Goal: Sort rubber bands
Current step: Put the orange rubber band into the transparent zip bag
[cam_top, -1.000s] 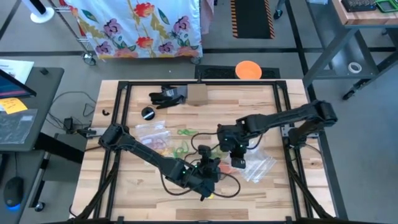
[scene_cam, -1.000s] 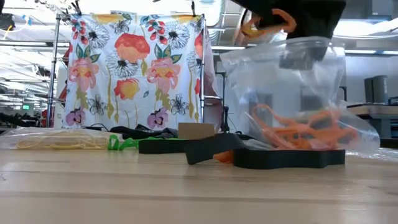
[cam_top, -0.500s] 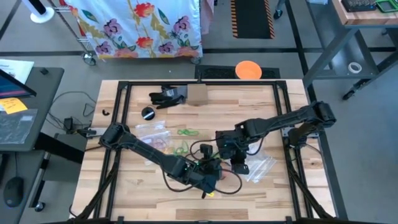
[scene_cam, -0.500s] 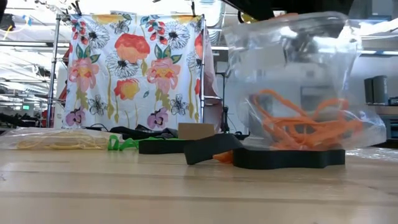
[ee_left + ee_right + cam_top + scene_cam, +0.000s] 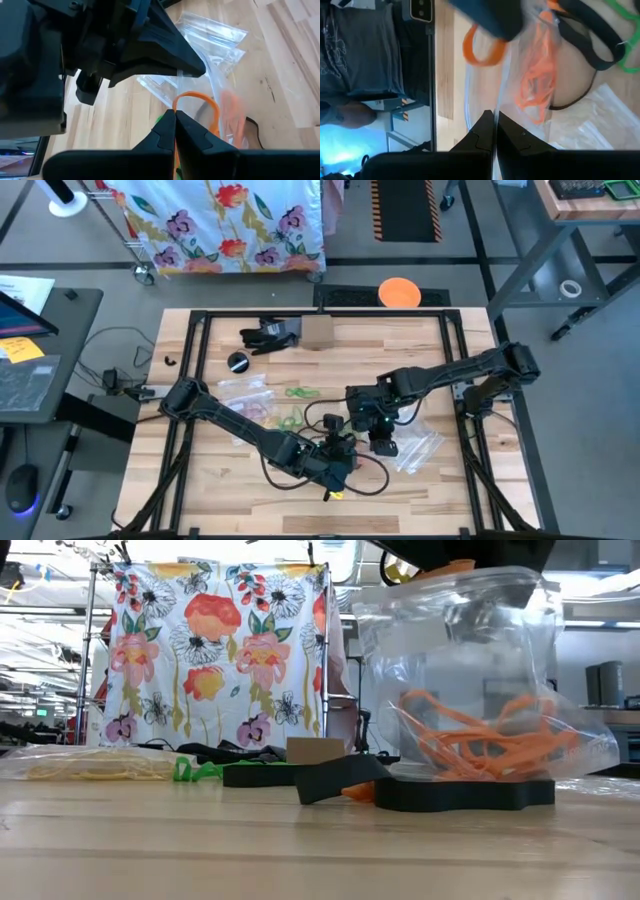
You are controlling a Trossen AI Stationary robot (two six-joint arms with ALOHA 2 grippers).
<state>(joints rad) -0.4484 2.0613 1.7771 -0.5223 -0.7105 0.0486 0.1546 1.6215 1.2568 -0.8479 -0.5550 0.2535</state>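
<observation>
Since the earlier frame the clear plastic zip bag holding orange rubber bands has been drawn up slightly, its rim pinched by the clenched right gripper while the left gripper, at six o'clock, grasps one orange band, apparently for bagging next.

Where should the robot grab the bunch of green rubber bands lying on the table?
Probably from straight above, pinching one raised strand at the edge of the green rubber bands. In the low view they lie low and loose on the wooden table, so a sideways reach would likely just slide them.
</observation>
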